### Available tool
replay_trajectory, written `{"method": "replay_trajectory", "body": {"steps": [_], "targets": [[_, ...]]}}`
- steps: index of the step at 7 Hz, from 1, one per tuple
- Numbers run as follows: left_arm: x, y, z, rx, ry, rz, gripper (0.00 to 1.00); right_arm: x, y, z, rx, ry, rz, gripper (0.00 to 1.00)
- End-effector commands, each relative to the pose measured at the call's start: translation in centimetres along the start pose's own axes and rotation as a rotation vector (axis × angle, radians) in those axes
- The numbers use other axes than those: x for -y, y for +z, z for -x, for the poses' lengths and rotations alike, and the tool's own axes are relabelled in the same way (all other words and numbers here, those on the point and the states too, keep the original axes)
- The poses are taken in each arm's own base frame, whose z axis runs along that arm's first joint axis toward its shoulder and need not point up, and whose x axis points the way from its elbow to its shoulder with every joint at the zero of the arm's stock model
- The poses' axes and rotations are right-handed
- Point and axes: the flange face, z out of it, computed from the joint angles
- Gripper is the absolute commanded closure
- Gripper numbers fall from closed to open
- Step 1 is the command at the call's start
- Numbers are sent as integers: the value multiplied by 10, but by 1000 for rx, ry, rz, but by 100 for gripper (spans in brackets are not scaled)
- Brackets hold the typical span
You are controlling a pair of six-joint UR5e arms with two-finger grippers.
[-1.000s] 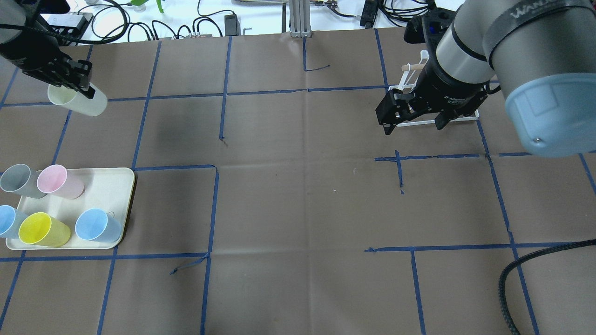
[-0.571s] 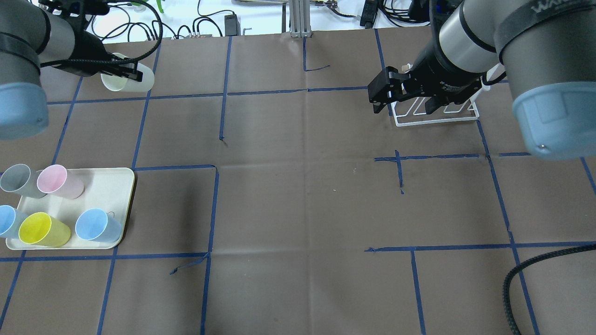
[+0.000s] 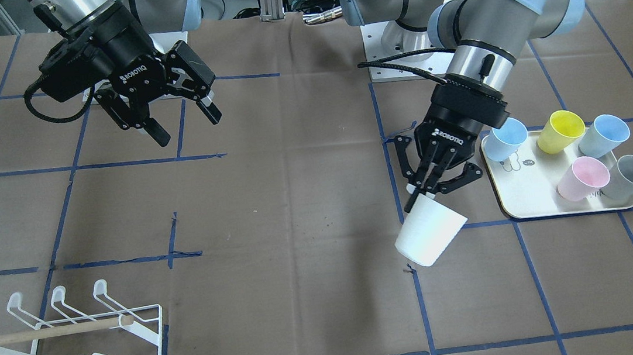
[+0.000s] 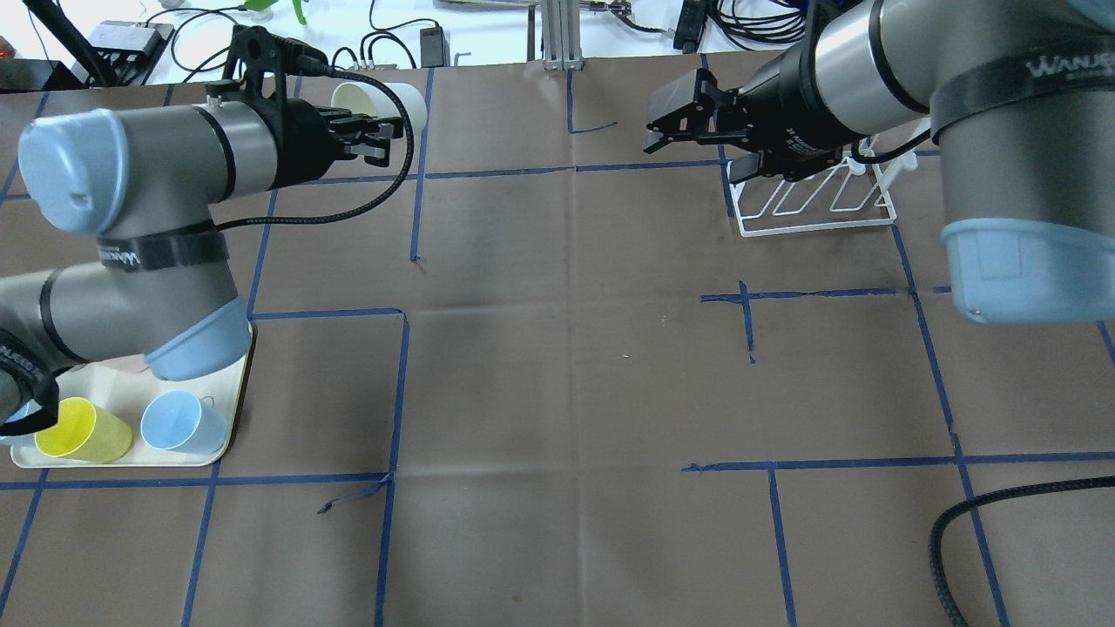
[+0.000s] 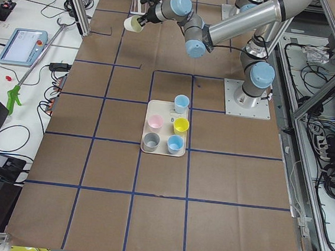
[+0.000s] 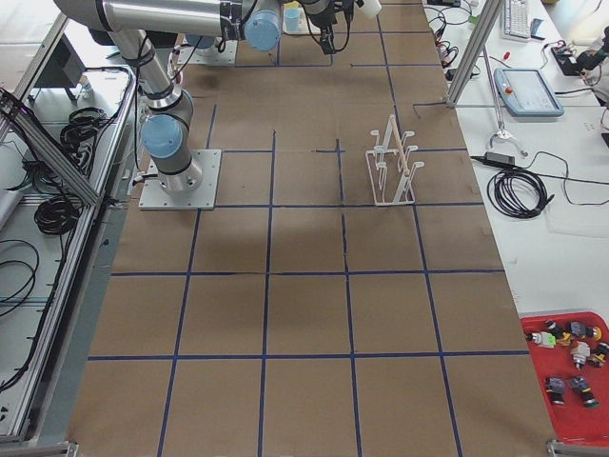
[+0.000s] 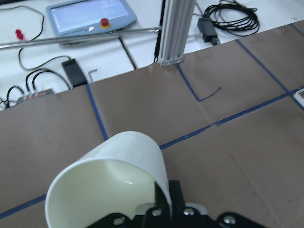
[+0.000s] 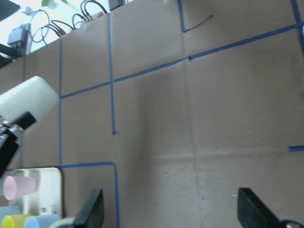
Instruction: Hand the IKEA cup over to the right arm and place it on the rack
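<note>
Left gripper (image 3: 433, 184) has swung cup (image 3: 431, 229) inward, up by far table (image 3: 295, 203) edge, jaws pinching its rim. Right gripper (image 3: 189, 127), marked ROBOTIQ, jaws wide, well apart; rack (image 3: 44, 333) on table's right side.

Left arm (image 4: 174, 165): enters at left of the overhead view, elbow folded, forearm level, pointing toward top centre. Left gripper (image 3: 420, 189): fingers clamped on the rim of a cup (image 3: 431, 236). Right arm (image 4: 880, 61): upper right of the overhead view, wrist pointing left. Right gripper (image 3: 189, 129): jaws spread wide, raised above the table.
</note>
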Motion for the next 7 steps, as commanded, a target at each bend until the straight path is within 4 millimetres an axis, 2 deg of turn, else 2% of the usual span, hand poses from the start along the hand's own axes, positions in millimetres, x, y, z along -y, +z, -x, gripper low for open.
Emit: {"method": "replay_trajectory", "body": {"steps": [1,2,3,4,5,6,7], "targets": [[-19,16,-62,-100,11,-72,100,-7,16,-15,226,78,-49,1],[-34,27,-81,-131,43,-74,100,-20,26,-34,336,89,-72,1],[-45,36,-86,-135,12,-125,100,-29,26,-48,426,161,-58,1],[-45,37,-87,-138,-98,-169,100,-35,26,-59,488,190,-81,1],[-43,34,-91,-141,-116,-175,100,-40,27,-72,501,281,-100,2],[-48,41,-99,-161,-130,-160,100,-50,32,-82,516,377,-106,3],[-48,43,-116,-188,-149,-155,100,-61,37,-88,523,454,-116,4]]}}
